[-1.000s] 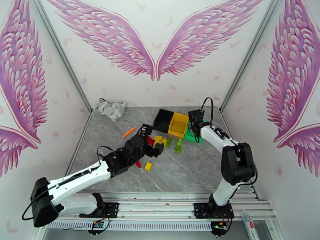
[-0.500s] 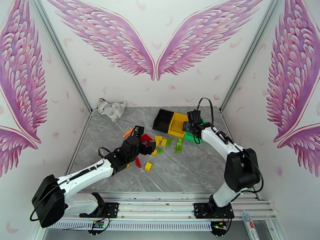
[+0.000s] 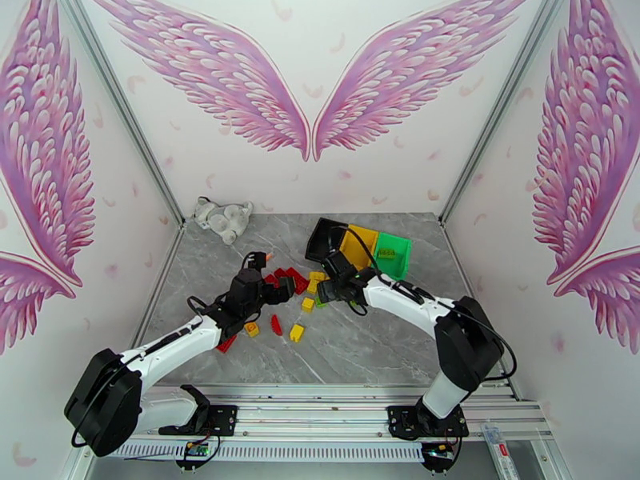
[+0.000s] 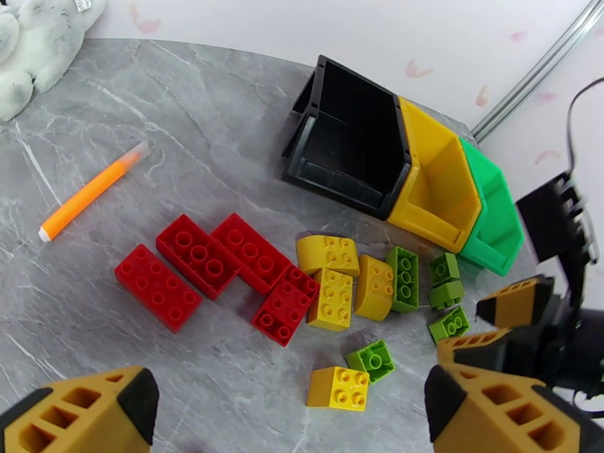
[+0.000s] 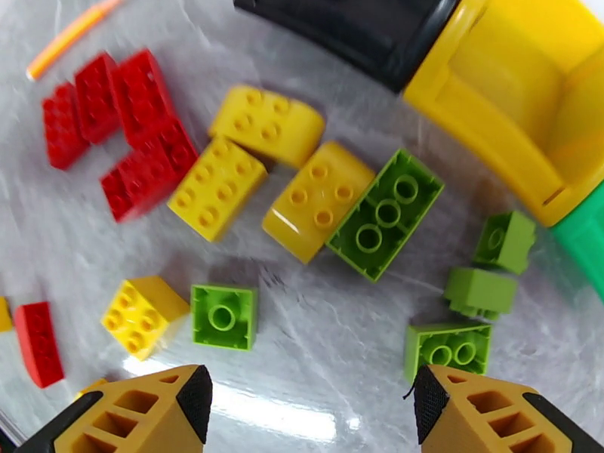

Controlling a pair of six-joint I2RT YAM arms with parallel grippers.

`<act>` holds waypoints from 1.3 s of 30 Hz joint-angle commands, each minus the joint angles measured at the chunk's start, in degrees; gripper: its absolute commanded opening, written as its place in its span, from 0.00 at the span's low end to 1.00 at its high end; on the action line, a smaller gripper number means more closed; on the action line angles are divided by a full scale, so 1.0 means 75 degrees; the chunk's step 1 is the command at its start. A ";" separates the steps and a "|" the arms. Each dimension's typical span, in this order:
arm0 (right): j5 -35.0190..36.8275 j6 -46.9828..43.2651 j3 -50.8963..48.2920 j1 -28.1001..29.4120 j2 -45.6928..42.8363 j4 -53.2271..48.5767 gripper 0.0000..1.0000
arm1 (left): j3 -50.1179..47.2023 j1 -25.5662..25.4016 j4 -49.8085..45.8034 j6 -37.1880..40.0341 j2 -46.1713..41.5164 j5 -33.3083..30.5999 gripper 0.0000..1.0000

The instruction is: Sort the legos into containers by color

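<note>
Tabletop: grey marbled surface (image 3: 360, 346) carrying the bins, the bricks and two stray items.
Bins: three small open plastic bins stand touching in a row at the far side, right of centre. The black bin (image 4: 355, 137) is leftmost, the yellow bin (image 4: 438, 183) is in the middle and the green bin (image 4: 494, 213) is rightmost.
Red bricks: several long red studded plastic bricks (image 4: 211, 258) lie packed together on the near side of the black bin, and a few more lie apart nearer the arms.
Yellow bricks: yellow studded plastic bricks (image 4: 332, 273) lie just right of the red group, touching it. One small square yellow brick (image 5: 143, 315) sits apart on the near side.
Green bricks: green studded plastic bricks (image 5: 385, 217) lie right of the yellow ones, on the near side of the yellow bin. In the top view, one green piece (image 3: 387, 253) lies inside the green bin.
Left hand: left hand (image 4: 291, 390) hangs over the near-left of the pile with its fingers spread wide and nothing between them.
Right hand: right hand (image 5: 309, 390) hangs above the green and yellow bricks, released, with its fingers apart and holding nothing.
Other things: a thin orange marker pen (image 4: 90, 192) lies left of the red bricks, and a grey-white plush cat (image 3: 222, 218) sits at the far left.
</note>
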 commanded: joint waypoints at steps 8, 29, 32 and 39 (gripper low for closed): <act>-0.0631 -0.0308 0.0213 0.0394 0.0888 -0.0317 0.75 | -0.0167 0.0115 0.0172 -0.0011 -0.0249 -0.0076 0.99; -0.0628 -0.0181 0.1115 0.0406 0.1962 -0.0178 0.66 | -0.0123 0.0116 0.0247 -0.0094 -0.0073 0.0140 0.99; -0.0554 -0.0163 0.1167 0.0399 0.2001 -0.0165 0.64 | -0.0111 0.0105 0.0259 -0.0094 -0.0038 0.0170 0.99; -0.0449 -0.0140 0.1149 0.0400 0.1887 -0.0118 0.44 | -0.0063 0.0102 0.0311 -0.0085 0.0148 0.0327 0.99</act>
